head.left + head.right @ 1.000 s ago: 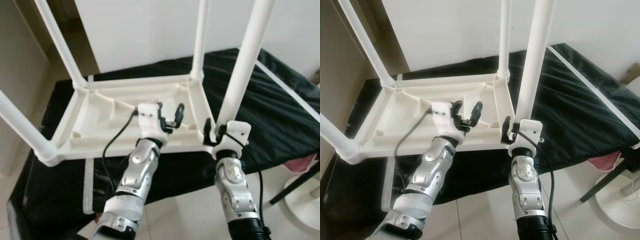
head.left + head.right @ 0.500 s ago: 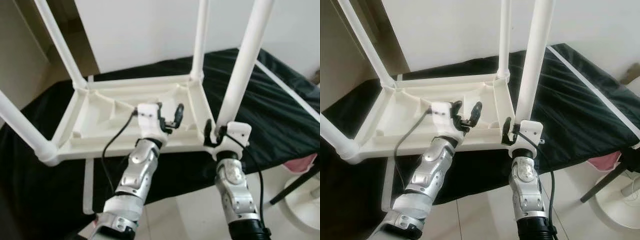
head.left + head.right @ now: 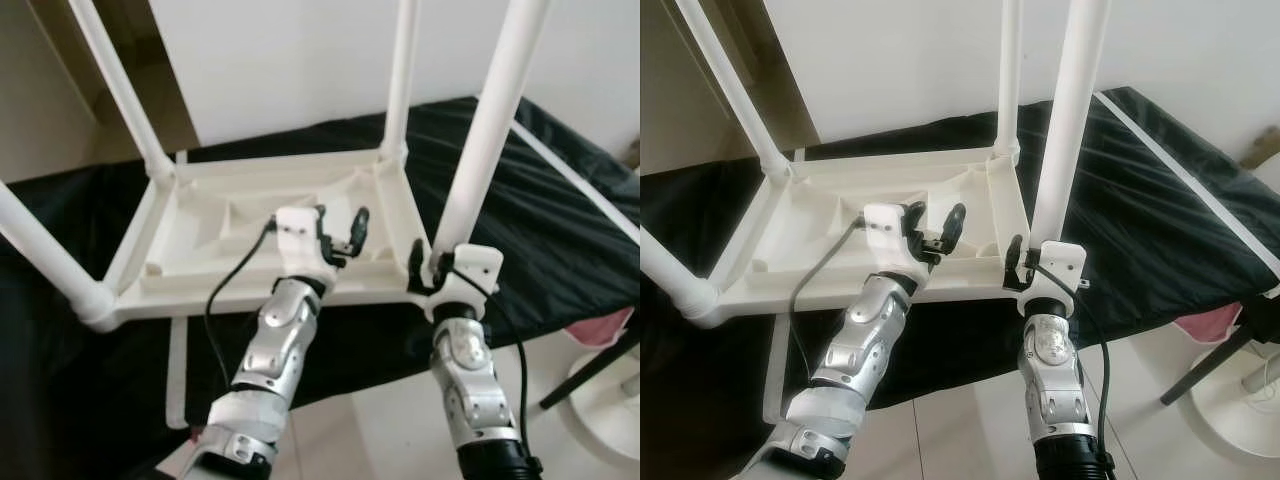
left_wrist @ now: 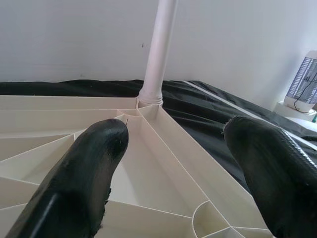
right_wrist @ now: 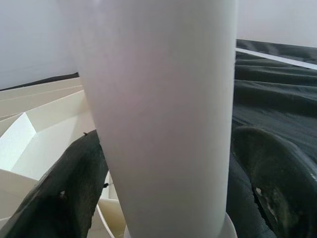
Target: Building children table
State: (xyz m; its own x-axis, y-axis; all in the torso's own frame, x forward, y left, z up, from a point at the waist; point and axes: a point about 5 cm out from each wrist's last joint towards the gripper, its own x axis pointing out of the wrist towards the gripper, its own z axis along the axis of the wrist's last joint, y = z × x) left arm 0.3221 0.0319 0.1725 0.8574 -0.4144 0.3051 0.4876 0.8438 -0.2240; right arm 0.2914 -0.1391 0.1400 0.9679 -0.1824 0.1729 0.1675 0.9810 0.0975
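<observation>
Upside down, the white children's table lies on a black cloth, its legs pointing up. At the near right corner of its frame, the right gripper clasps the base of a leg, one finger on each side. The left gripper hovers over the ribbed underside, fingers spread wide and empty.

Soft, even daylight — the white wall glows slightly washed out; head views look hazy, wrist close-ups blur on the nearest fingers.
</observation>
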